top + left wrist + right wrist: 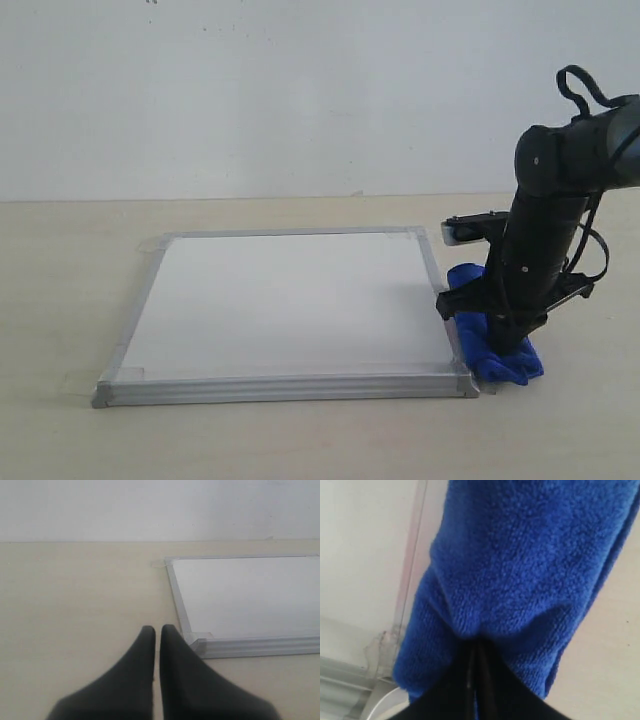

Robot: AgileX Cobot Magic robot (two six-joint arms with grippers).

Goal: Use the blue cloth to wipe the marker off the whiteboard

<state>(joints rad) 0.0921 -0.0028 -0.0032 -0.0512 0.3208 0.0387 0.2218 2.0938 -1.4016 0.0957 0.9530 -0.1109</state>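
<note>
Watching my left claw (156,636), pressed together, hang over the surface (75,605) beside a corner of the whiteboard (290,300). Just right of it lies the blue cloth (515,365), long axis along that edge, my right claw (476,646) pinching it from above.

A pale beige tabletop (300,440) with a faint grain spans the whole scene and meets a plain white wall (300,90) at its far edge. A whiteboard (290,300) lies flat on it, a little left of the middle, with its silver-grey frame square to the near edge. Clear tape tabs (78,384) at its corners reach out onto the tabletop. A blue cloth (508,362), a soft crumpled bundle, lies on the table just beside the board's right edge, close against the frame at the near-right corner. The table surface to the left of the board and along the near side is bare.
</note>
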